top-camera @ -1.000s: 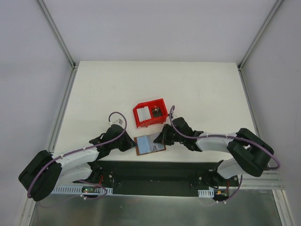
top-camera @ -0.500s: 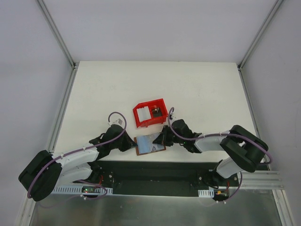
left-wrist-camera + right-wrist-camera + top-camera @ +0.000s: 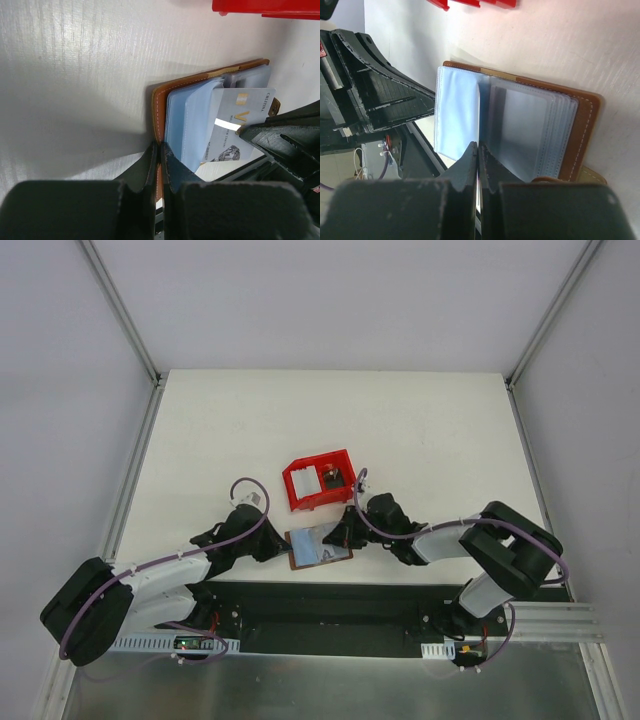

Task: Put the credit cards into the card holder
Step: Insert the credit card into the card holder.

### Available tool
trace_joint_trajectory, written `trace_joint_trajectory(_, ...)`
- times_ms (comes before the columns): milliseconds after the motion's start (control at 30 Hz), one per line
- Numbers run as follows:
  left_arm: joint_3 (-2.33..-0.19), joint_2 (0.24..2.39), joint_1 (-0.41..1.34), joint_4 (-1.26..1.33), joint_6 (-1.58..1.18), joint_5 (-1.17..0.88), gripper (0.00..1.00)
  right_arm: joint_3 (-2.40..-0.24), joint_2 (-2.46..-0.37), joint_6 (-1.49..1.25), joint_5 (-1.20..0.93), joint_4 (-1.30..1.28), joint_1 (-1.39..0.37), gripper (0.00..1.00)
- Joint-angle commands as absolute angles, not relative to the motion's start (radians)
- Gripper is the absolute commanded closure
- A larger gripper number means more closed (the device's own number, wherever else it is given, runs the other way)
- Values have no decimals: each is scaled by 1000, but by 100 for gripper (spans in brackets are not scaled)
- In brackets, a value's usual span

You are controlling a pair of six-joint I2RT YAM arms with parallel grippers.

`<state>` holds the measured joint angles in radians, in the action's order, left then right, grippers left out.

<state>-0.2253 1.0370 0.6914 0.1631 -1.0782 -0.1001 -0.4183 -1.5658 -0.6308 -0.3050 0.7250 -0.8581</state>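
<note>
The holder [image 3: 318, 545] lies open on the table [image 3: 420, 430] at its near edge, between your two arms and just in front of the red bin [image 3: 297, 487]. Your left gripper [image 3: 160, 152] is clenched on the brown cover at its left edge. Your right gripper [image 3: 478, 150] is clamped on a card [image 3: 240, 117], which lies over the clear sleeves [image 3: 187, 125]. Whether its leading edge is inside a pocket, you cannot tell. Something pale lies in the bin, too small to name.

Judge the card as light, thin and stiff, with a slick face. It should slide freely once its edge finds a slot, but it may also twist in the pads if it meets resistance. Hold it by the trailing long edge, as you do now, so the whole leading edge is free to enter.

The holder is likely soft and floppy: the cover bends, and the sleeves fan and lift easily. Pin only the leather cover, never the sleeves, or you will squeeze the pockets shut. Push the card flat along the sleeve, not downward, because the thin plastic could crease or the holder could skid on the smooth table.
</note>
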Motion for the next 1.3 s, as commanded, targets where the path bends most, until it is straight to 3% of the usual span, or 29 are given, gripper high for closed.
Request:
trace_joint_trajectory(0, -224, 1052, 683, 158, -1060, -106, 100, -445, -1592, -572, -340, 785, -828, 99)
trace_joint_trajectory(567, -227, 1042, 683, 141, -1051, -98, 100, -456, -1574, -607, -321, 752, -811, 100)
trace_joint_trajectory(867, -233, 1046, 683, 138, -1052, -94, 100, -403, -1462, -612, -249, 739, -811, 100)
trace_joint_trajectory(1267, -239, 1057, 681, 138, -1051, -97, 100, -423, -1564, -643, -255, 823, -815, 100)
